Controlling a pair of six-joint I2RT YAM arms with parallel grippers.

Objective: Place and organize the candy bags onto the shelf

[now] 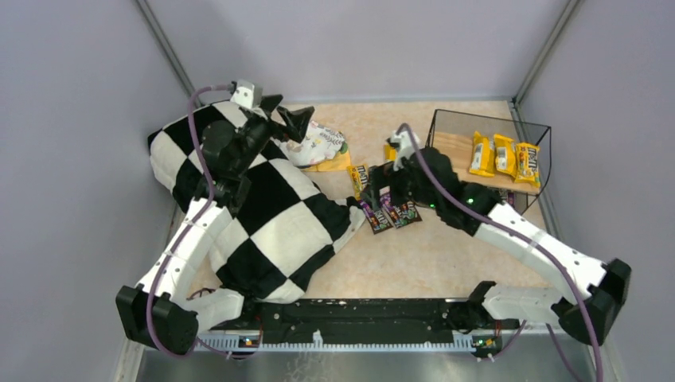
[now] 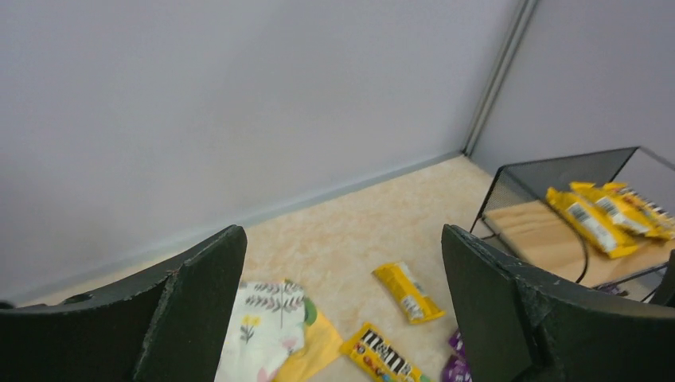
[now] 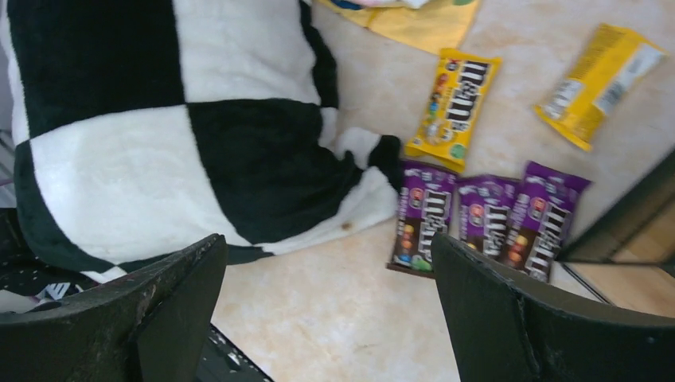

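The shelf (image 1: 446,143) stands at the back right with three yellow candy bags (image 1: 504,155) side by side on its wooden top board. Two more yellow bags (image 1: 358,180) and three purple bags (image 1: 390,215) lie on the table left of it. My right gripper (image 1: 380,189) hovers open and empty over the purple bags (image 3: 483,215), which lie beyond its right finger in the right wrist view. My left gripper (image 1: 288,115) is open and empty, raised above the cloth bundle. The left wrist view shows the loose yellow bags (image 2: 408,291) and the shelf (image 2: 541,231).
A large black-and-white checkered cloth (image 1: 263,207) covers the left half of the table under my left arm. A white patterned cloth bundle (image 1: 318,143) lies on a flat yellow-orange piece (image 1: 338,163) near the back. Grey walls close the table in.
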